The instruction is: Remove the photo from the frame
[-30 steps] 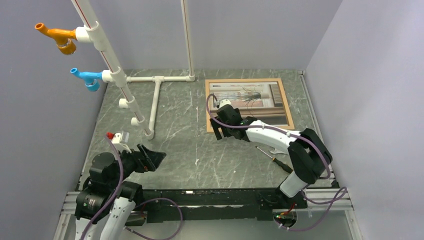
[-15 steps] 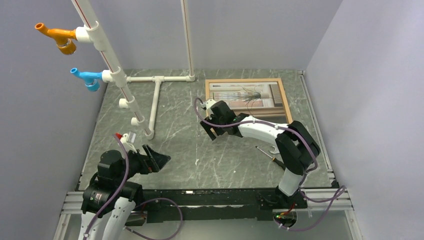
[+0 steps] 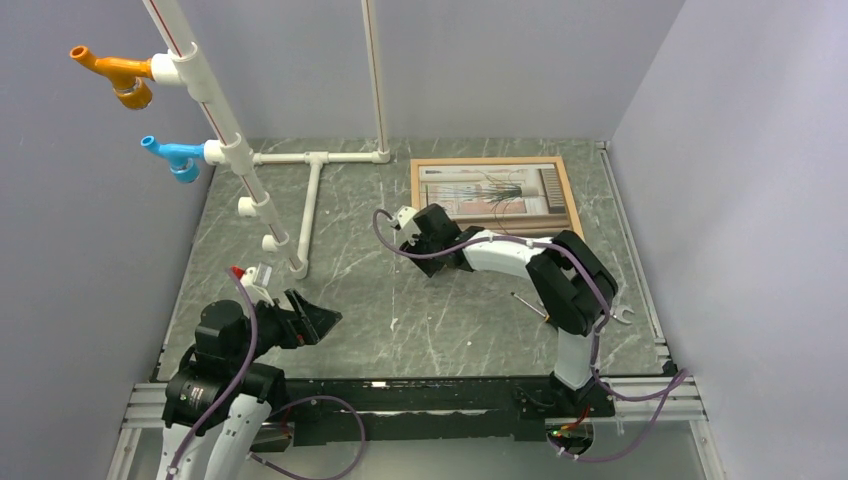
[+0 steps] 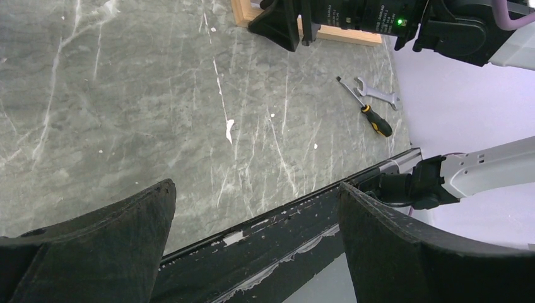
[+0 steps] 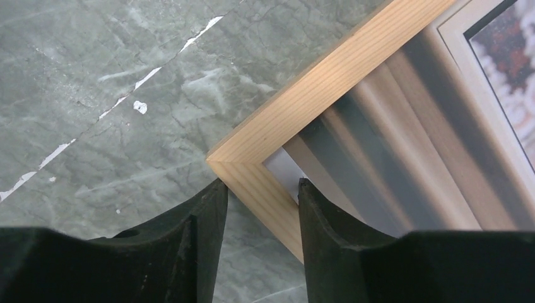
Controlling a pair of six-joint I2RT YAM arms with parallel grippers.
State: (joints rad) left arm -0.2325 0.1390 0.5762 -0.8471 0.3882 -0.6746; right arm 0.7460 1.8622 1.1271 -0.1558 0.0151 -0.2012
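Now right jaws moved left, pinching frame (image 5: 315,95) corner; left jaws wide open.

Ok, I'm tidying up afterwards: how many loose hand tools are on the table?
2. A screwdriver and a wrench lie close together on the near right side of the table, beside the right arm. More could be hidden under the arms.

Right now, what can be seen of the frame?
The frame is thin light-wood moulding, mitred at the corner, lying flat far right on the table with the photo inside. The right gripper straddles the moulding beside its near-left corner, fingers close against both sides; a firm grip can't be confirmed.
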